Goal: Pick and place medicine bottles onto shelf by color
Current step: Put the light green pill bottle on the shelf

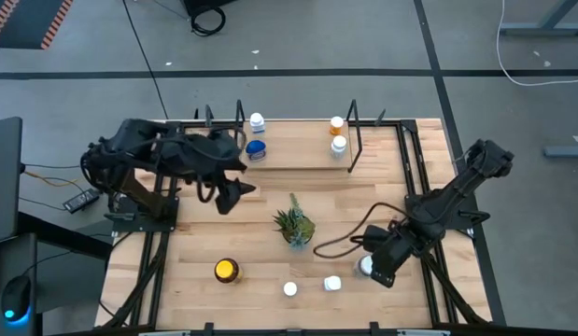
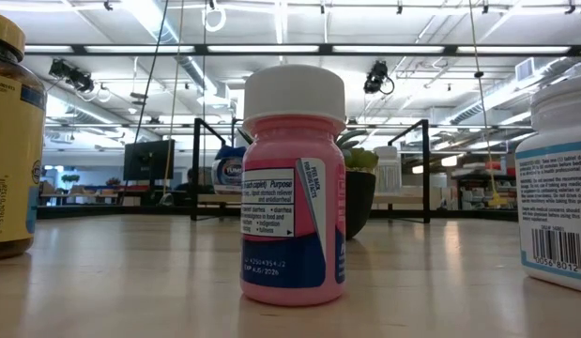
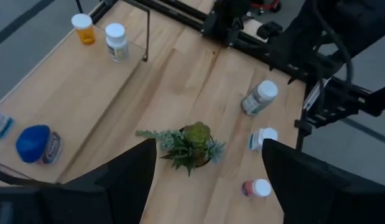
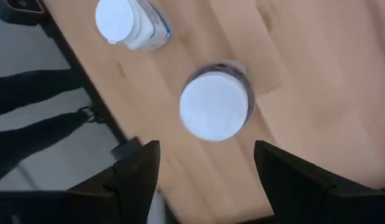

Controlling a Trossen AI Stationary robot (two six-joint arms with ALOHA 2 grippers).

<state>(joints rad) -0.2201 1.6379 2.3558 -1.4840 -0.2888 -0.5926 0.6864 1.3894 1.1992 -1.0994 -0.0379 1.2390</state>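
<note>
Right wrist view, right gripper (image 4: pixel 204 165) spread above upright white-capped bottle (image 4: pixel 214 107), cap facing camera.

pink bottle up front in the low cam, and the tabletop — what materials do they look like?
Pink bottle: looks like glossy opaque plastic, with soft highlights on its rounded shoulder; the white cap is smooth, likely plastic, and the label seems printed paper or film. Tabletop: light wood planks with visible seams and grain, and a satin sheen, probably sealed butcher block.
</note>
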